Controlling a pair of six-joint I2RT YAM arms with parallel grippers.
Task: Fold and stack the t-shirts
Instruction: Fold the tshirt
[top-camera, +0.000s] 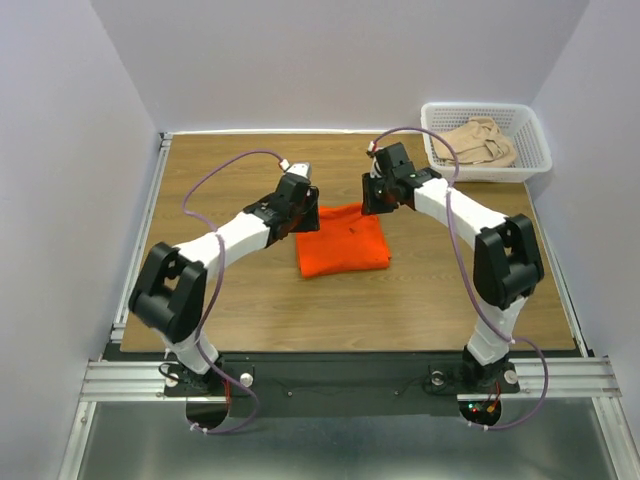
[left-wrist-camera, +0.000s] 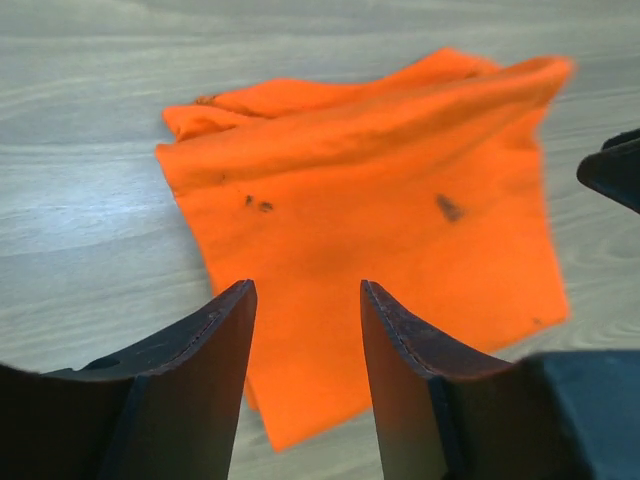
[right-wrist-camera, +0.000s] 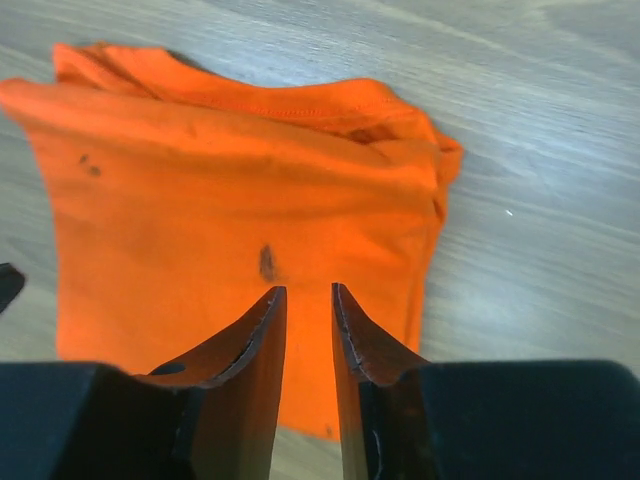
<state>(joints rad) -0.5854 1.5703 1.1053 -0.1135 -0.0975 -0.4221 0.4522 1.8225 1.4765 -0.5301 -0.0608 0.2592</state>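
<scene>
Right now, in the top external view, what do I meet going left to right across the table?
Left claw, open → orange t-shirt, folded flat → right claw → white basket with the beige t-shirt inside.

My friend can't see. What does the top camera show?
A folded orange t-shirt lies on the table, with the left end effector and right end effector over its far corners. A beige t-shirt sits in a white basket, far right.
</scene>
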